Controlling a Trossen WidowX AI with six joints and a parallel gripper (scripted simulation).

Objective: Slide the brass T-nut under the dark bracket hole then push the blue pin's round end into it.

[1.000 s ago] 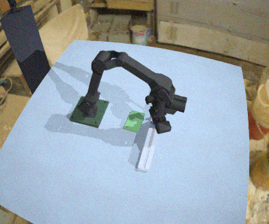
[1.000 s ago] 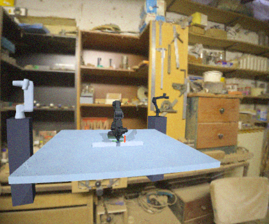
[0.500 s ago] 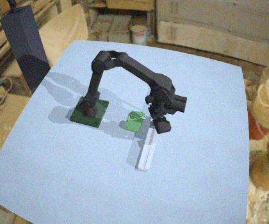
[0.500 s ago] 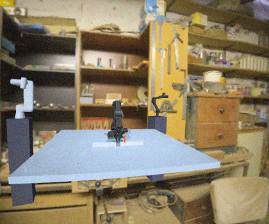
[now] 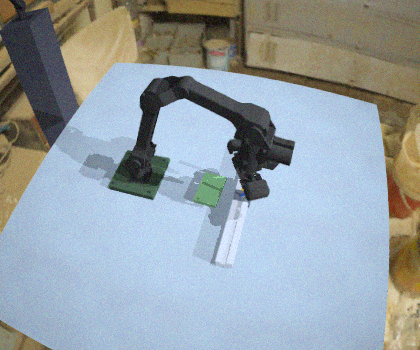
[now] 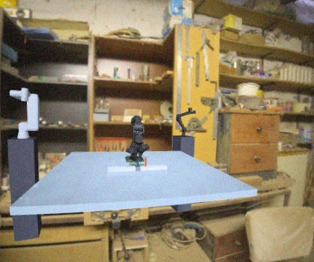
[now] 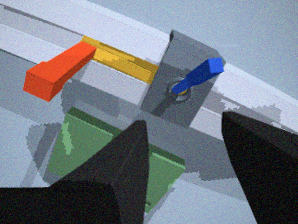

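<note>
A pale blue tabletop (image 5: 142, 255) (image 6: 132, 195) carries the arm's dark green base plate (image 5: 119, 186). The green tray (image 5: 208, 197) (image 7: 165, 175) and, near it, the aluminum rail (image 5: 225, 252) (image 6: 117, 169) (image 7: 30, 37) lie on it too.

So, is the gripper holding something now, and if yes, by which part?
Nothing is held: the gripper is open, and the blue pin stands in the hole of the dark bracket, beyond the fingertips.
</note>
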